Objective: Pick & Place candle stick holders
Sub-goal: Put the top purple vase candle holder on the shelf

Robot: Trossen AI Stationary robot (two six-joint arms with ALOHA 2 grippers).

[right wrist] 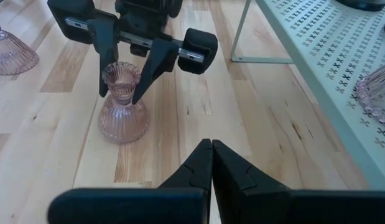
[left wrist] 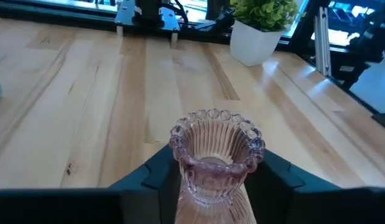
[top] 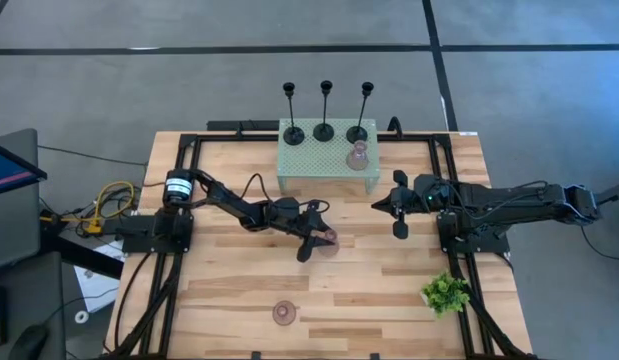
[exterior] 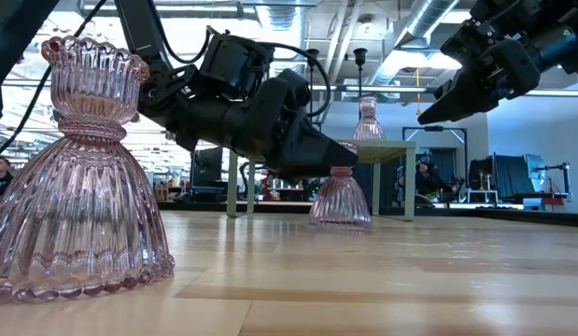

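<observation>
Upright on the worktop [top: 239, 300] mid-table: pink glass holder [right wrist: 122, 109], long axis vertical, its neck between the spread fingers of the left gripper [right wrist: 122, 78], not yet pinched; right gripper [right wrist: 211, 163] pressed together, waiting farther off near the mesh shelf [top: 299, 165]

**Even overhead light, soft shadows, backlit low view**

The high view is evenly lit, the wooden table [top: 319, 290] bright against a dull grey floor [top: 139, 90], with only faint shadows under the arms. In the low view bright ceiling lights and windows behind turn the arms into dark silhouettes; the near pink glass holder [exterior: 78, 177] glints with highlights, and the background is soft. Both wrist views are clear, with mild sheen on the wood
</observation>
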